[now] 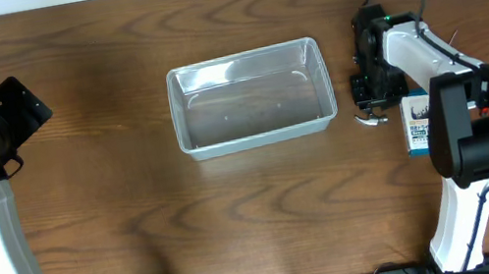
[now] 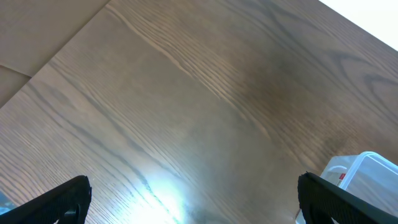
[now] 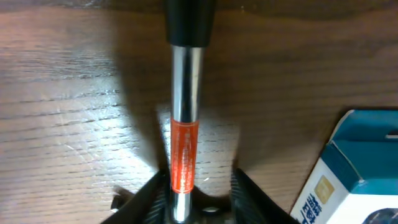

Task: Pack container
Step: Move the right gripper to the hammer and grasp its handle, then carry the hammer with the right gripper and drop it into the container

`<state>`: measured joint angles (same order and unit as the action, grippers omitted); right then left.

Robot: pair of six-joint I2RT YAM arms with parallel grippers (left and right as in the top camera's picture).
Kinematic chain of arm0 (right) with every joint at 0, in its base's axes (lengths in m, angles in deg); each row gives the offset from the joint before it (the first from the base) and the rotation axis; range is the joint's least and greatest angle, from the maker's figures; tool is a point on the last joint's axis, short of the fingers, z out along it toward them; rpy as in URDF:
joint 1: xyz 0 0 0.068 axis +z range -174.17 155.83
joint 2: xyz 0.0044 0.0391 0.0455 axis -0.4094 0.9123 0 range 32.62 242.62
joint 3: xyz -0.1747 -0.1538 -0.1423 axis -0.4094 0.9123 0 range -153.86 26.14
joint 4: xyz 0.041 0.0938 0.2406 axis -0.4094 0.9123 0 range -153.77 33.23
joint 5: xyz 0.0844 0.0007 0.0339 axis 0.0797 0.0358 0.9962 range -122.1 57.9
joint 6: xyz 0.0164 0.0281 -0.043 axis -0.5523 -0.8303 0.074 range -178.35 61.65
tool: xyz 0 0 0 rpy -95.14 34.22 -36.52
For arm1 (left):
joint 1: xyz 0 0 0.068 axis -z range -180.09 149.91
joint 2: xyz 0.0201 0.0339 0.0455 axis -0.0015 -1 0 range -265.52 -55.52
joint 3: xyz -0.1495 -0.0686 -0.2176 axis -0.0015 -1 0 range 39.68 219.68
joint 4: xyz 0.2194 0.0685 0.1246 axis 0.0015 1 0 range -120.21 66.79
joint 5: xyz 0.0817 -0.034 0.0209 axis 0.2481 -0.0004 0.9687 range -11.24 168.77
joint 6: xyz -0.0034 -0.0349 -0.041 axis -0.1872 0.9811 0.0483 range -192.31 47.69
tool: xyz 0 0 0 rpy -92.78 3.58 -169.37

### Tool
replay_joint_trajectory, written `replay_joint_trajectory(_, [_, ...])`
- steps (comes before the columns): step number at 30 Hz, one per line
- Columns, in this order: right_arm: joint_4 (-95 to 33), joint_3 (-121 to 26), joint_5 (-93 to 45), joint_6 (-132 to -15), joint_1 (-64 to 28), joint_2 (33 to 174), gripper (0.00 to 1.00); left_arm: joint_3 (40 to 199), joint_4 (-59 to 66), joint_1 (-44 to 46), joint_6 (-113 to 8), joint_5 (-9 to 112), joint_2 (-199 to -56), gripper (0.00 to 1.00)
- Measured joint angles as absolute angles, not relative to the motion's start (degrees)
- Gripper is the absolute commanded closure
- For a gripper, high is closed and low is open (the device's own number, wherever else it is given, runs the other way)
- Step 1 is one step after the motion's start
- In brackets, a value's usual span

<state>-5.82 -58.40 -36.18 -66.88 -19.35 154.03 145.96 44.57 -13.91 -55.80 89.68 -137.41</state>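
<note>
right gripper [image 3: 186, 202] closing around the tool [image 3: 185, 93]; container [image 1: 254, 136] near, at its 9 o'clock from overhead.
smooth steel shaft, orange band, black grip; printed card box [image 3: 348, 174] just beside at 4 o'clock; clear rigid tub, rounded corners, long axis 9-to-3, looks empty; left gripper [image 2: 199, 202] spread, well apart.

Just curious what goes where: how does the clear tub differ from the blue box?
The container is clear, open-topped, apparently empty; the blue box is printed, opaque. The container is far larger than the box. The container sits mid-table; the box is by the right arm. Both rest on the table.
</note>
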Motion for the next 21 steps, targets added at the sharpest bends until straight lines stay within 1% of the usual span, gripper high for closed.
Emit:
replay_joint_trajectory(2, [-6.48, -57.74, -36.13, -66.79, -19.35, 153.66, 0.74, 145.96, 44.57, -13.91, -55.80, 89.68, -137.41, 0.02])
replay_joint_trajectory(5, [-7.24, -56.76, -36.16, -66.90, -19.33, 153.13, 0.85, 145.96, 44.57, -13.91, -55.80, 89.70, -137.41, 0.02])
replay_joint_trajectory(8, [-7.39, -56.25, -36.24, -66.84, -19.33, 152.87, 0.90, 145.96, 44.55, -13.91, -55.80, 89.68, -137.41, 0.02])
replay_joint_trajectory(12, [-7.48, -56.19, -36.31, -66.84, -19.33, 152.76, 0.93, 145.96, 44.57, -13.91, -55.78, 89.68, -137.41, 0.02])
replay_joint_trajectory(15, [-7.50, -56.17, -36.31, -66.86, -19.33, 152.76, 0.99, 145.96, 44.57, -13.91, -55.80, 89.68, -137.41, 0.02])
replay_joint_trajectory(21, [-8.01, -55.88, -36.29, -66.86, -19.33, 152.59, 0.99, 145.96, 44.57, -13.91, -55.78, 89.68, -137.41, 0.02])
